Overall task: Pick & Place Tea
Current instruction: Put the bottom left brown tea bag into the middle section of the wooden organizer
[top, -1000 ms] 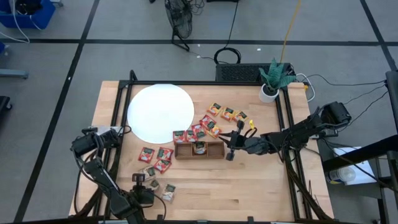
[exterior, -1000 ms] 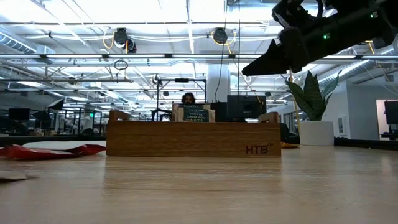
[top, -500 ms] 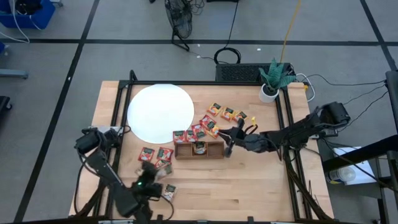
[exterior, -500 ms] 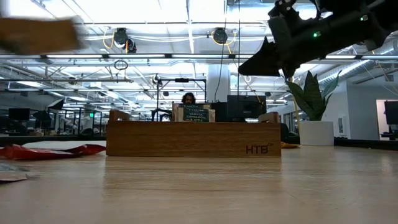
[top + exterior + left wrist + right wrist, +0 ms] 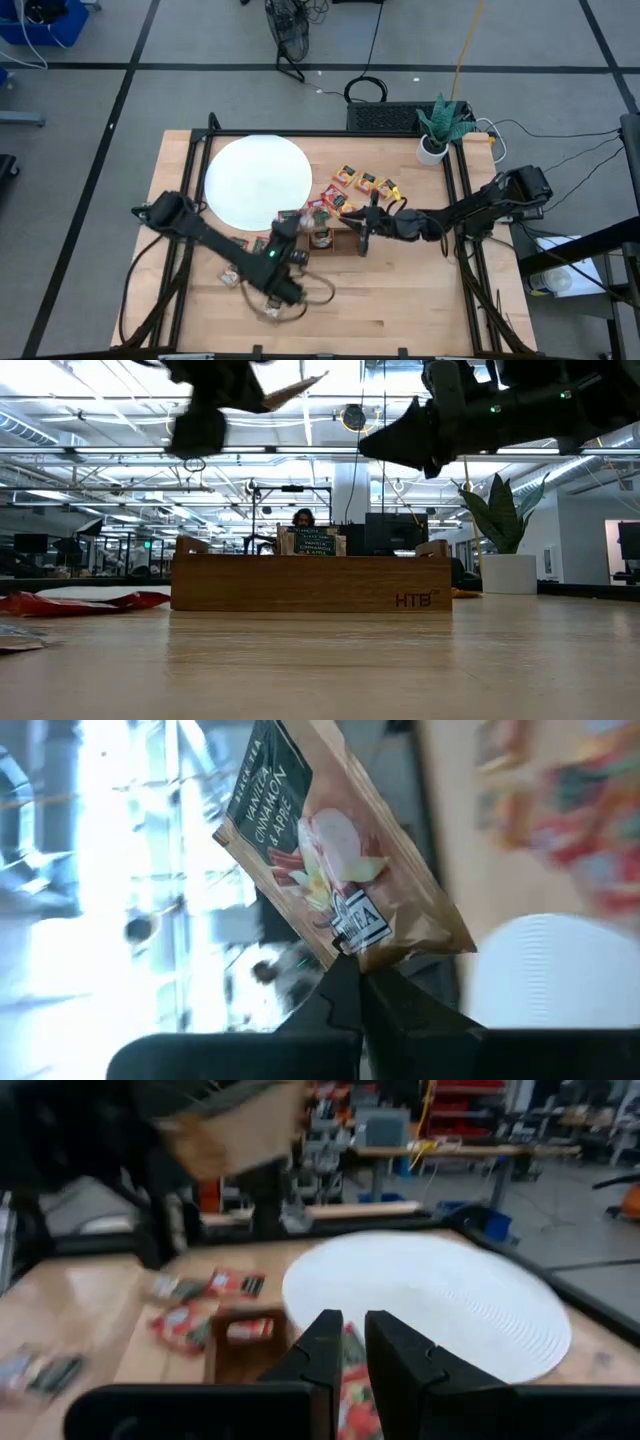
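My left gripper (image 5: 287, 226) hovers above the left end of the brown wooden tray (image 5: 335, 241), shut on a brown tea sachet (image 5: 335, 870) that also shows high up in the low view (image 5: 298, 386). My right gripper (image 5: 362, 242) hangs shut by the tray's right end, touching nothing. One sachet (image 5: 311, 542) stands in the tray's middle compartment. Red sachets (image 5: 322, 208) and orange-yellow sachets (image 5: 366, 182) lie flat beyond the tray. More sachets (image 5: 238, 248) lie to its left, beside the white disc (image 5: 258, 180). My left gripper pinches the brown sachet between its two fingers at one edge, near a corner (image 5: 347, 948). The rest of the sachet sticks out past the fingertips. It is lifted clear of the table and tilted, high above the tray.
A potted plant (image 5: 438, 128) stands at the table's far right corner. The tray (image 5: 310, 583) lies crosswise in mid-table. Bare wood lies on the near side of the tray (image 5: 400, 300). A person sits far off in the room behind (image 5: 302, 518).
My left gripper has risen from the sachets by the table's near edge and swung toward the far right, to above the tray's left end, carrying the brown sachet lifted clear. My right gripper has drifted a little left, toward the tray's right end.
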`<state>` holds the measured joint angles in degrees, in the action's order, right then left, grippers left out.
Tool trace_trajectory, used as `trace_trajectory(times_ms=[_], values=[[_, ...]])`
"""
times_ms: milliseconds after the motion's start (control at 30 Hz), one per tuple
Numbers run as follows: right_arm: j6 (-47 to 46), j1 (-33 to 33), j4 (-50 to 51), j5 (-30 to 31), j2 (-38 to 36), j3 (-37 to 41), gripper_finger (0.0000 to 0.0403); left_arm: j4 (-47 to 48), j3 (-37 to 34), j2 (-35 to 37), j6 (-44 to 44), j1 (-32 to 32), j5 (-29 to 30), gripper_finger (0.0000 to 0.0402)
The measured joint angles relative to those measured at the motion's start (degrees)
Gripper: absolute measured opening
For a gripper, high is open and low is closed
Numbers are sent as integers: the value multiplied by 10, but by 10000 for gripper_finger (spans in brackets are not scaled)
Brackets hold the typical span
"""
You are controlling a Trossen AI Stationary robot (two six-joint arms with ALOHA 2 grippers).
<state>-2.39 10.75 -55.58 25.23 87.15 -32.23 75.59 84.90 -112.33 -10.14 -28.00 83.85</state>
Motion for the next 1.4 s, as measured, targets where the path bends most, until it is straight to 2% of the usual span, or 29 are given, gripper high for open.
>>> trace_trajectory(times_ms=[133, 300, 433, 567, 700, 1000, 1400], values=[[-13, -40, -43, -19, -5, 0, 34, -43, 0, 0, 27, 57, 46, 1], [-68, -118, -68, -182, -21, 0, 61, -99, 0, 0, 72, 109, 48, 1], [-124, -163, -99, -272, -25, 0, 107, -119, 0, 0, 78, 122, 34, 0], [-181, -195, -122, -329, -24, -1, 147, -125, 0, 0, 78, 123, 17, 0], [-234, -214, -109, -378, -24, -16, 169, -128, 0, 0, 75, 123, 16, 0], [-242, -220, -7, -390, -21, -67, 168, -154, 0, 0, 80, 123, 13, 0], [-254, -231, -2, -389, -21, -68, 157, -267, 0, 0, 205, 127, -17, 0]])
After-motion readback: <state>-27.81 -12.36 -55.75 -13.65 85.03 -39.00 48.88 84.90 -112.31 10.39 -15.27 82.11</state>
